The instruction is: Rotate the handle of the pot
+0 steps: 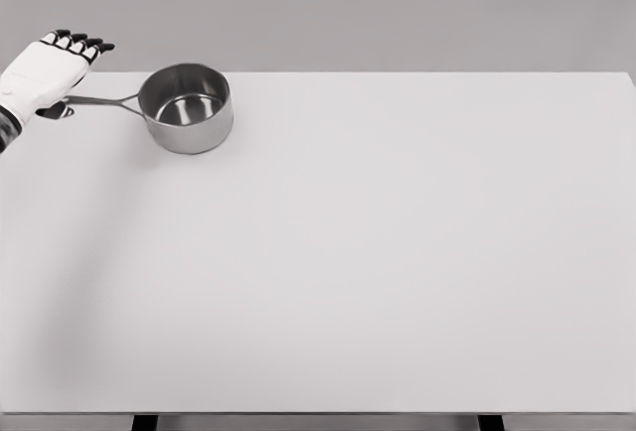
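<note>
A small steel saucepan (186,108) stands upright on the white table (378,252) near its far left corner. It is empty, and its thin metal handle (99,101) points left. My left hand (68,73) comes in from the left edge and hovers over the outer end of that handle. Its black-tipped fingers (83,44) are stretched out toward the back, and the thumb shows dark just beside the handle's tip. The hand covers the very end of the handle. I see no grasp on it. The right arm is out of view.
The table's far edge runs just behind the pot, and its left edge is close to my hand. Two dark table legs show under the front edge.
</note>
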Robot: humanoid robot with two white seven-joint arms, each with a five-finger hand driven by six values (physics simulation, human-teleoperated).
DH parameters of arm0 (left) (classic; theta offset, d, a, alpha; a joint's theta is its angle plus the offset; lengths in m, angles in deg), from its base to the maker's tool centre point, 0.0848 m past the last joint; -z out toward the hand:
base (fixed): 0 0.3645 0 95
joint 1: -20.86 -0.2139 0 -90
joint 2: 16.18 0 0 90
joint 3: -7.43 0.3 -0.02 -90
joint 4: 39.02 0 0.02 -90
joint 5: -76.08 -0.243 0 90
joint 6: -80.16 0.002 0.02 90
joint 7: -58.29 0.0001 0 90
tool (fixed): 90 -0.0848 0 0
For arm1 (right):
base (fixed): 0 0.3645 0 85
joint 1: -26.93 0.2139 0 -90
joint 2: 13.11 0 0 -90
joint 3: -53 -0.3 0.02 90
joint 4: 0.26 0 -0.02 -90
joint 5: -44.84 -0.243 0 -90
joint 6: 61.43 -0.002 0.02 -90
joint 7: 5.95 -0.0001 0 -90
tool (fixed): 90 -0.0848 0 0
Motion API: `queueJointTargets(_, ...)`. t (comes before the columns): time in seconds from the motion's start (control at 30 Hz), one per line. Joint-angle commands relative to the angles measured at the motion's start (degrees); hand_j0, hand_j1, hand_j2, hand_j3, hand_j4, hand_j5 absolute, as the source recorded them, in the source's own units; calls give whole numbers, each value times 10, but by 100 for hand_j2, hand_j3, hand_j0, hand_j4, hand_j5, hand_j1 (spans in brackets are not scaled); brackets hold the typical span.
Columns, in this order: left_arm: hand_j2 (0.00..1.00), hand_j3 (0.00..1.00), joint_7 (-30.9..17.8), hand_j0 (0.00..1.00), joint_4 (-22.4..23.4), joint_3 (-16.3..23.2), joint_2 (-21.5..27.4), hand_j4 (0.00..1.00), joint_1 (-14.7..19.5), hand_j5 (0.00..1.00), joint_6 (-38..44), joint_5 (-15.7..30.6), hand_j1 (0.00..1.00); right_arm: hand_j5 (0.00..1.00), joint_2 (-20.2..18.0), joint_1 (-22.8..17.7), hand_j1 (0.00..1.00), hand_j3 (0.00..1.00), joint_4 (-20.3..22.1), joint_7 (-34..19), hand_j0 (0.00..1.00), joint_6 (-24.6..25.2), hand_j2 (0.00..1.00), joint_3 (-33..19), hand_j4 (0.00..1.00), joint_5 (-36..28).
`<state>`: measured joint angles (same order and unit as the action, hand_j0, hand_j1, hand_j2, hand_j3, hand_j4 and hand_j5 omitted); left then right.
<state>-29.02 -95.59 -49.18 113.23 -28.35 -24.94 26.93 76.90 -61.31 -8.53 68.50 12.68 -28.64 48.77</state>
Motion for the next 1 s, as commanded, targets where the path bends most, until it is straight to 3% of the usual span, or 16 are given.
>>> queueJointTargets(0.0,100,100,0,100,1,-1,1,100,0,100,0,1,100,100,0,0,100,100,0,0,100,0,100,0,100,0)
queueJointTargets(0.97,100,100,1,100,1,-3,-2,100,4,100,0,2,100,100,0,0,100,100,0,0,100,0,100,0,100,0)
